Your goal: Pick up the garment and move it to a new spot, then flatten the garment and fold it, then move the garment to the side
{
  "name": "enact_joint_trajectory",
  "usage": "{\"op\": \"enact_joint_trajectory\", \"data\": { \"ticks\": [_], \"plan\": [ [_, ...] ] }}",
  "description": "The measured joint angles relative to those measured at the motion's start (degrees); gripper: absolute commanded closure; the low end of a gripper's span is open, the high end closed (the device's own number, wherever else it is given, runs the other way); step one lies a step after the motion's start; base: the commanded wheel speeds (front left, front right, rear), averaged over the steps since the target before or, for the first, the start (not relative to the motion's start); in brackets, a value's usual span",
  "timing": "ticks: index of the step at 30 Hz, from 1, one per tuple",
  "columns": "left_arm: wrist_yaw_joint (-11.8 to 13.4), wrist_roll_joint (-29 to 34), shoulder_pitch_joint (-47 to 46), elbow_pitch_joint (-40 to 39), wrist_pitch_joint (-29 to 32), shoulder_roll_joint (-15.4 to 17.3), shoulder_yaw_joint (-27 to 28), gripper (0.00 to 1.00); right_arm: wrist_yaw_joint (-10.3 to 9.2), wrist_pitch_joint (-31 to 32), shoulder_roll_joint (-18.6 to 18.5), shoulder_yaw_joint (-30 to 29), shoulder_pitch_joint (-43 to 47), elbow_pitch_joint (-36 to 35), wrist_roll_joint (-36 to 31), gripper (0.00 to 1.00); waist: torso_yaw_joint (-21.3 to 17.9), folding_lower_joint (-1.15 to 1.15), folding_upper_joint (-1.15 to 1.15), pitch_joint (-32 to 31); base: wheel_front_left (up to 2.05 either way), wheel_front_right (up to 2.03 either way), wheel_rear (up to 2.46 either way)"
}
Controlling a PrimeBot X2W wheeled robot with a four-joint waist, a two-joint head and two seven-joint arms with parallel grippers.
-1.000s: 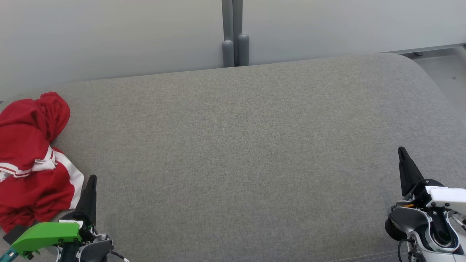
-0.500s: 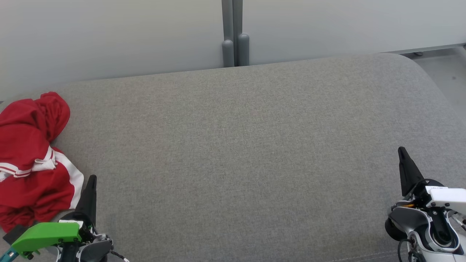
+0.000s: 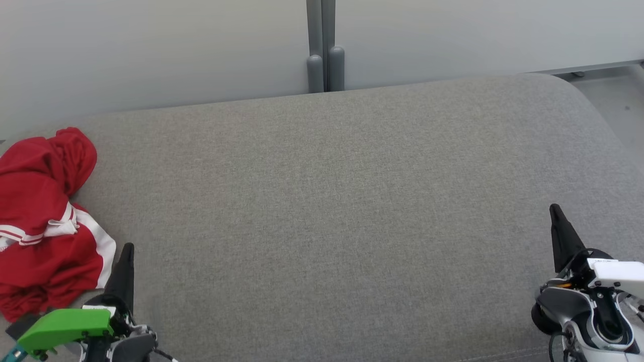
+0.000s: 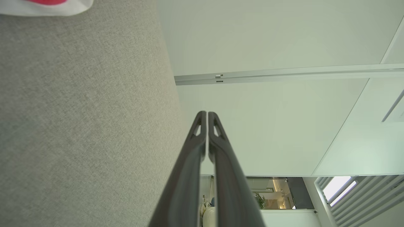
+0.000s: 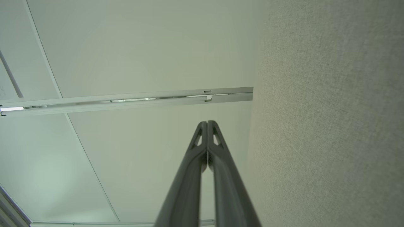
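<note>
While the jaws of the left gripper (image 3: 127, 247) and the right gripper (image 3: 554, 207) are closed on nothing, the pickup is judged not yet begun. The red garment (image 3: 40, 221), crumpled just left of the left jaws, must be reached with opened jaws.

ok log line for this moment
stage: pre-grasp | garment: crumpled, left end of cushion | left gripper: shut, empty, near garment | right gripper: shut, empty

Left gripper (image 3: 128, 247), right gripper (image 3: 554, 208): closed (fingertips touching).
</note>
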Motion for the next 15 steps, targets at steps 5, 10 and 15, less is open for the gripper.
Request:
{"op": "enact_joint_trajectory", "data": {
  "ticks": [5,10,15],
  "plan": [
    [0.1,-0.2,2.3,3.2,0.0,-1.3,-0.2,0.0,-0.08,0.0,1.5,0.2,2.6,3.0,0.0,0.0,0.0,0.0,0.0,0.0,0.0,0.0,0.0],
    [0.1,-0.2,3.4,3.8,-0.3,-1.8,-0.6,0.0,-0.1,-0.3,2.0,0.5,3.7,3.7,0.0,0.0,0.0,0.0,0.0,0.0,0.0,0.0,0.0],
    [0.1,0.5,3.4,3.2,-1.4,-1.8,-1.2,0.0,-0.14,-1.2,2.0,1.4,3.6,3.6,-1.2,0.0,0.0,0.0,0.0,0.0,0.0,0.0,0.0]
  ]
}}
